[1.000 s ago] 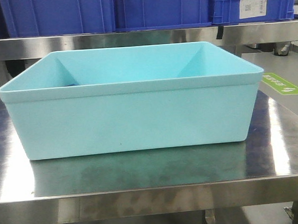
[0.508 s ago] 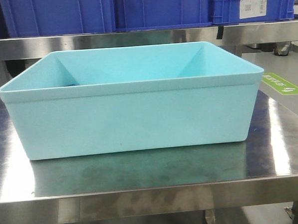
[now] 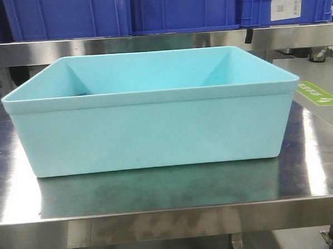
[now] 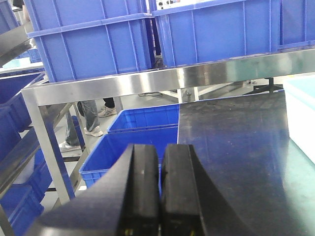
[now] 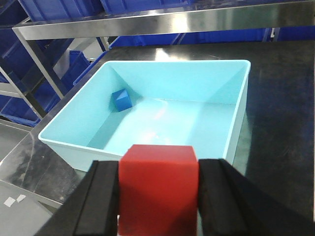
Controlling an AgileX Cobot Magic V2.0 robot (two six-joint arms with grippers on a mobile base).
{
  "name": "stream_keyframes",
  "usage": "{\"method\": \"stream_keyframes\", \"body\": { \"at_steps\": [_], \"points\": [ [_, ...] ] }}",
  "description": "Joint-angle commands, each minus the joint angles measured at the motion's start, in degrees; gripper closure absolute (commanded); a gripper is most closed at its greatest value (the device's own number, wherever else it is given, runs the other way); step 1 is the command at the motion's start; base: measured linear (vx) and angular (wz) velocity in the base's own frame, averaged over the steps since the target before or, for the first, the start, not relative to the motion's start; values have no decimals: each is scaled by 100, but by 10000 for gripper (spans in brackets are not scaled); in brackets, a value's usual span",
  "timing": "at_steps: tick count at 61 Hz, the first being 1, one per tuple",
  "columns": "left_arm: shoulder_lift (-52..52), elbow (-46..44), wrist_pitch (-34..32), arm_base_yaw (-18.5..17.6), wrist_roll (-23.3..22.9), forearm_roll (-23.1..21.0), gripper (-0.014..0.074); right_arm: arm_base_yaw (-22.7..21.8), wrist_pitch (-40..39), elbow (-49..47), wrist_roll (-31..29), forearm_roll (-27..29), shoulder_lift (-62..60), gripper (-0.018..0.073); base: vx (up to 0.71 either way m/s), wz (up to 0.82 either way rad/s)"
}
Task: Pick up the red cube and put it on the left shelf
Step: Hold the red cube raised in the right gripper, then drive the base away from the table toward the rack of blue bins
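View shifted; bin [image 3: 155,130] holds blue cube [image 5: 121,100], right jaws red cube [image 5: 158,189].

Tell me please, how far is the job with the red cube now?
Done: the red cube is picked; the right gripper clamps it, raised clear of the turquoise bin, where a blue cube lies. In hand: carrying it. Left: reaching the left shelf with its blue crates and setting the cube down there. The left gripper is shut and empty.
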Motion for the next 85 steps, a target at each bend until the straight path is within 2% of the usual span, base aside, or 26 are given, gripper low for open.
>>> {"method": "stream_keyframes", "body": {
  "at_steps": [1, 19, 56, 85],
  "points": [
    [-84, 126, -510, 4, 3, -27, 491, 11, -490, -150, -43, -2, 1, 501, 0, 0],
    [-84, 126, -510, 4, 3, -27, 491, 11, -490, -150, -43, -2, 1, 501, 0, 0],
    [-84, 126, -510, 4, 3, -27, 491, 11, -484, -150, -43, -2, 1, 501, -7, 28],
    [-84, 126, -510, 4, 3, -27, 491, 11, -478, -150, -43, -2, 1, 501, -10, 11]
  ]
}}
